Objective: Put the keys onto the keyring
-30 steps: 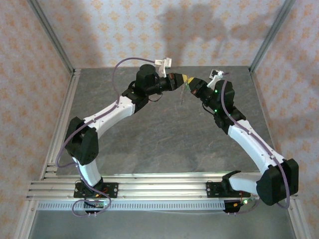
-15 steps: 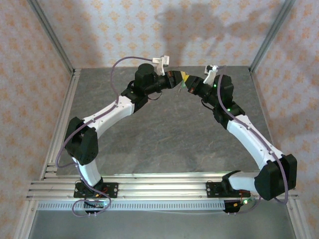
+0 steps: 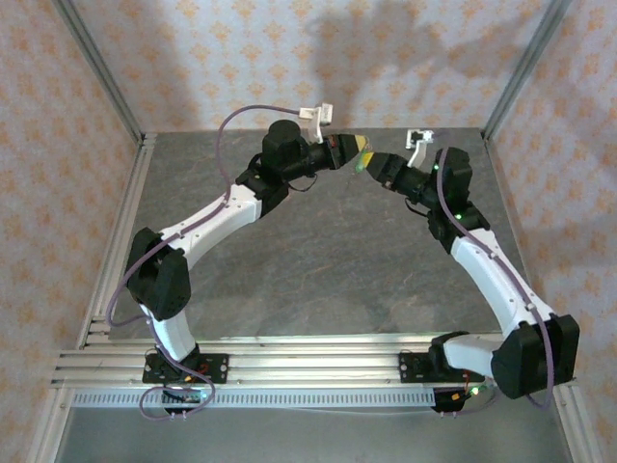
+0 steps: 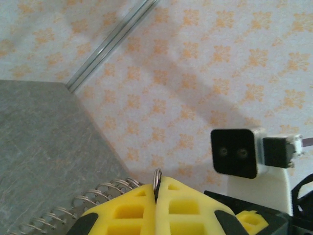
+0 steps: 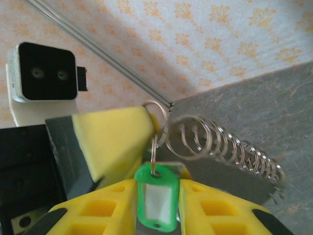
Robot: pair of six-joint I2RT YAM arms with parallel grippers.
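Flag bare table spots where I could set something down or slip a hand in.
Free: the wide grey patch between left arm and right arm, bordered by the near rail; also the far-left corner behind the left arm. Crowded: far centre, where the left pincer and right pincer meet at the green tag and ring coil.

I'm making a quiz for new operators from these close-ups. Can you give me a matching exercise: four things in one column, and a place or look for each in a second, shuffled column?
Things
1. green tag
2. metal ring
3. wire coil
4. camera

Place or look
A. pinched in the shut left pincer
B. white box with a black face
C. between the yellow fingers of the right pincer
D. a row of silvery loops

Pairs: 1-C, 2-A, 3-D, 4-B
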